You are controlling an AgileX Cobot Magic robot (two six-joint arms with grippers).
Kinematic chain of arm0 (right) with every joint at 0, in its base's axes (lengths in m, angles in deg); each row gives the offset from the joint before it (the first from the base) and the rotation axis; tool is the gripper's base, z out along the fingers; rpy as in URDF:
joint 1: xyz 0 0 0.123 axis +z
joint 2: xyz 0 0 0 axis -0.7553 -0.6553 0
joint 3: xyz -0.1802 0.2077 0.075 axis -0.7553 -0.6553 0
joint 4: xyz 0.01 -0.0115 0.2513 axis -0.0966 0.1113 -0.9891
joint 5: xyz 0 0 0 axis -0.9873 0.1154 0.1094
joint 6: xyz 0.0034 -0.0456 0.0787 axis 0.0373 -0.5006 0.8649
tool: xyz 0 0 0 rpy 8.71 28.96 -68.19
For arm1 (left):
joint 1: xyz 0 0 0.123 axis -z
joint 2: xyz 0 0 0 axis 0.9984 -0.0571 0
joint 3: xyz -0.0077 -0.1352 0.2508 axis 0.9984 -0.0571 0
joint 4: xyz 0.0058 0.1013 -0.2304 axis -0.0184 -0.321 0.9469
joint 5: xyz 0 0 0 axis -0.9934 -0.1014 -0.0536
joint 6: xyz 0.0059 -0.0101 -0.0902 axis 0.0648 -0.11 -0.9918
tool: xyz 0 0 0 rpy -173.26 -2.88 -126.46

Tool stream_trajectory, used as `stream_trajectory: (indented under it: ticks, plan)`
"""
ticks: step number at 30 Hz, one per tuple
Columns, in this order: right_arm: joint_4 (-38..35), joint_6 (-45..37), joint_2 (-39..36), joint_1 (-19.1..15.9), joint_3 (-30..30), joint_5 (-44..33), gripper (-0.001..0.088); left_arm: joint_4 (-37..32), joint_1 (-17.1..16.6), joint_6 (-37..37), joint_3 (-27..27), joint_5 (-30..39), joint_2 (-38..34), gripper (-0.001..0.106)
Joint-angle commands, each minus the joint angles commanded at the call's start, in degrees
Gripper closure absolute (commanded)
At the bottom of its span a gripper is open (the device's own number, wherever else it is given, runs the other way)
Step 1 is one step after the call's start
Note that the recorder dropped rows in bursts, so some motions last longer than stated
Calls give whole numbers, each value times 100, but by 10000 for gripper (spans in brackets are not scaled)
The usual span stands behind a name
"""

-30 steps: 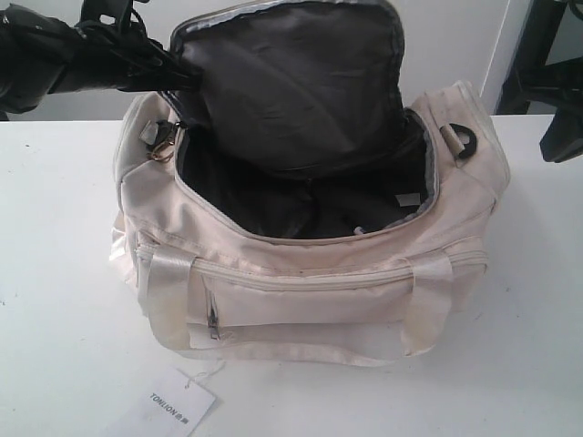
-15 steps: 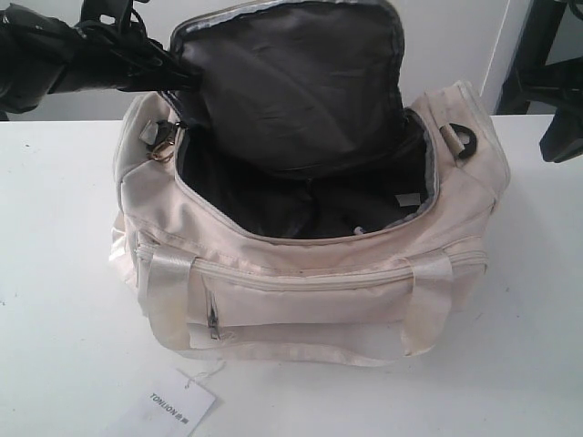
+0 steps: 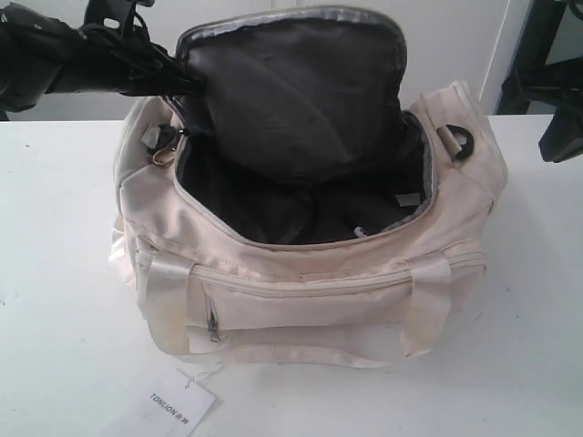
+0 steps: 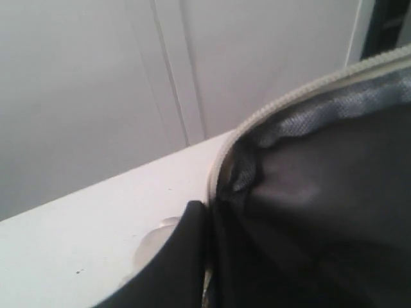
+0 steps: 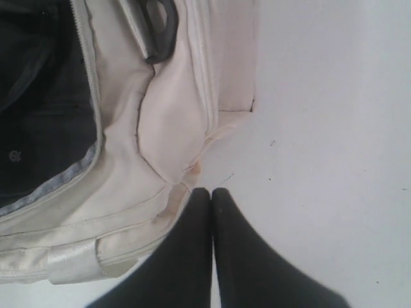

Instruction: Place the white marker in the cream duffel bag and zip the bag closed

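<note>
the left jaws are clamped on the top left corner of the flap of the cream duffel bag, at the end of the black left arm that reaches in from the upper left. in the left wrist view one black finger presses flat against the flap's dark lining just under the pale zipper teeth. the other finger is hidden behind the fabric. the flap stands upright, its grey inner face turned toward the exterior camera.

the right jaws are together, the two black fingers touching along their length with nothing between them. they hang over the bare white surface just beside the bag's right end, near the black d-ring. in the exterior view they sit apart from the bag.

the bag rests on the surface with its mouth wide open. its inside is dark grey lining in loose folds. a small pale sewn label shows on the inner right wall, and a tiny white speck lies near the front rim, too small to tell what it is. the white marker shows in none of the views; whether it lies in the dark interior cannot be told.

shiny strap handles hang down the front on both sides of a zipped front pocket. a white paper tag lies on the surface in front of the bag, off its left corner.
</note>
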Motion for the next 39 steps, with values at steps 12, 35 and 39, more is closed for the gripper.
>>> stream_trajectory:
  ticks: [12, 35, 39]
  plan:
    - [-60, 0, 0, 0, 0, -36, 868, -82, 0, -19, 781, 2378, 22, 1053]
    - [-60, -11, 0, 0, 0, -57, 868, -821, 0, -19, 865, 4713, 193, 1053]
    - [-60, -11, 0, 0, 0, -57, 868, -934, 0, -19, 865, 4978, 193, 1053]
